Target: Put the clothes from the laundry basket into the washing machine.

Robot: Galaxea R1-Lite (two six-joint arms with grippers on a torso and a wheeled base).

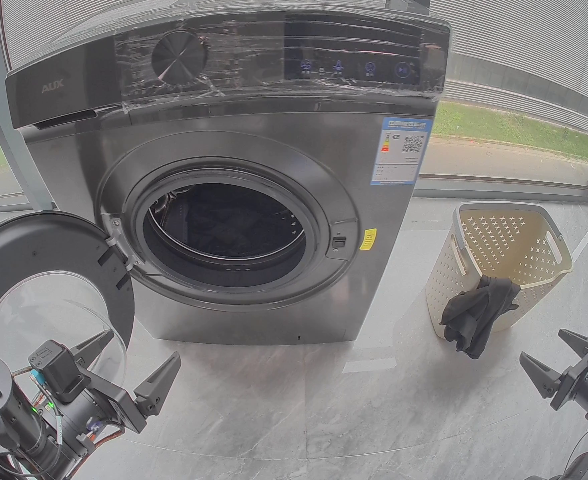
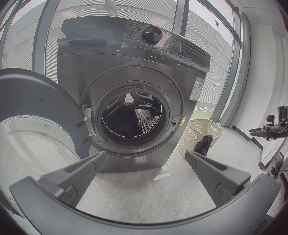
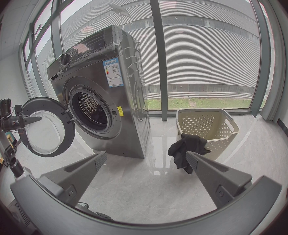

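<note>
The grey washing machine (image 1: 347, 168) stands with its round door (image 1: 47, 261) swung open to the left. Dark clothes (image 1: 230, 225) lie inside the drum. To the machine's right a cream laundry basket (image 1: 446, 278) tilts on the floor, and a dark garment (image 1: 477, 311) hangs over its front rim. My left gripper (image 1: 144, 345) is open and empty, low in front of the open door. My right gripper (image 1: 542, 344) is open and empty, well above the floor just right of the basket. In the right wrist view the garment (image 3: 186, 147) lies just beyond the open gripper (image 3: 145, 153).
Glass walls with grey window posts (image 1: 10, 128) run behind the machine and the basket. The pale tiled floor (image 1: 320, 395) lies open between my grippers and the machine. The open door (image 2: 29, 115) stands close beside the left gripper (image 2: 145, 153).
</note>
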